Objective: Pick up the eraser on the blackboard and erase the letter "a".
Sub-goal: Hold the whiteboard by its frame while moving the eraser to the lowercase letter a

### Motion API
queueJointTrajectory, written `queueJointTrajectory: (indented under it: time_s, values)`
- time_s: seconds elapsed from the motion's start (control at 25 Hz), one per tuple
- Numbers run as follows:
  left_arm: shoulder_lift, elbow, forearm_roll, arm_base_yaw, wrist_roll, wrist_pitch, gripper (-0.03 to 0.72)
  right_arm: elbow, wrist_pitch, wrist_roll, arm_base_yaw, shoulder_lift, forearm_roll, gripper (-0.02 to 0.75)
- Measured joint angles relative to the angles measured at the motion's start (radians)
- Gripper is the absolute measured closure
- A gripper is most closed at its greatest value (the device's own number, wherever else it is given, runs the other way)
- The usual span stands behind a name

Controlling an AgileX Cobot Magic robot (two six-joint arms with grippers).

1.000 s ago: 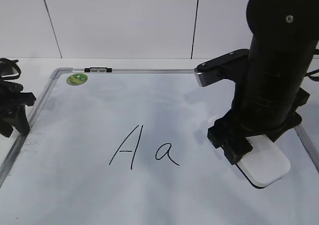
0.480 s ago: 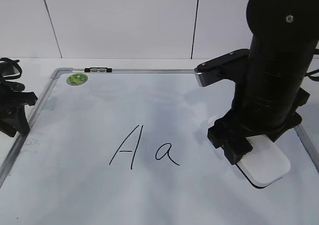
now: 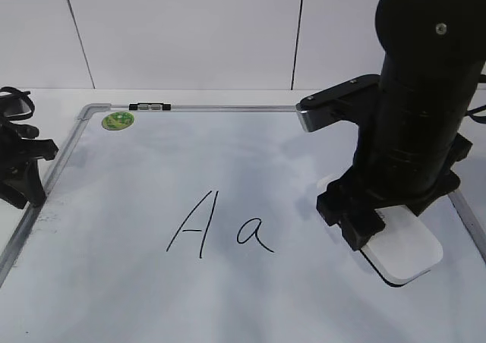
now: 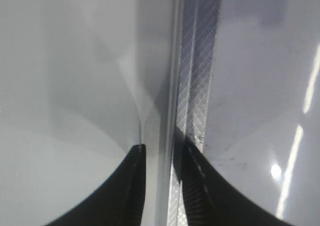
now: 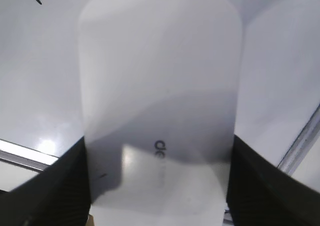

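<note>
Exterior view: looking down at a slant across the blackboard (image 3: 137,297), with the letter "a" (image 3: 254,234) sitting intact near the middle of the surface, just right of a capital "A" (image 3: 194,224). Showing the eraser (image 3: 405,250) held tilted above the surface near the board's right edge, toward the near right corner, well apart from the "a". Showing the right gripper (image 3: 363,223) standing straight over the eraser's far end, its black fingers holding the block. Showing the left gripper (image 3: 21,177) waiting at the board's left edge, and a green sticker (image 3: 117,120) sitting by the far left corner.

Left wrist view: showing two dark fingers (image 4: 200,186) hanging with a slim gap between them, straddling the grey frame (image 4: 192,76) and gripping nothing.

Right wrist view: showing both dark fingers (image 5: 65,186) pressing against the eraser's two long sides, jaws narrowed onto the block, grey lettering showing between them.

Judging progress: grasp appearing made, eraser already lifted, no stroke yet wiped; carrying toward the middle and rubbing out the "a" remaining.
</note>
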Motion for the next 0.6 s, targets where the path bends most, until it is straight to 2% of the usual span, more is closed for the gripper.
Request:
queueJointTrajectory:
  time_s: [0.2, 0.4, 0.6]
  values:
    - [0.008, -0.006, -0.007, 0.0, 0.0, 0.009, 0.519, 0.0, 0.0, 0.0, 0.0, 0.0, 0.0, 0.172]
    - [0.012, -0.012, -0.02, 0.0, 0.0, 0.02, 0.62, 0.0, 0.0, 0.0, 0.0, 0.0, -0.002, 0.172]
    - [0.013, -0.012, -0.02, 0.0, 0.003, 0.024, 0.655, 0.0, 0.0, 0.0, 0.0, 0.0, -0.002, 0.172]
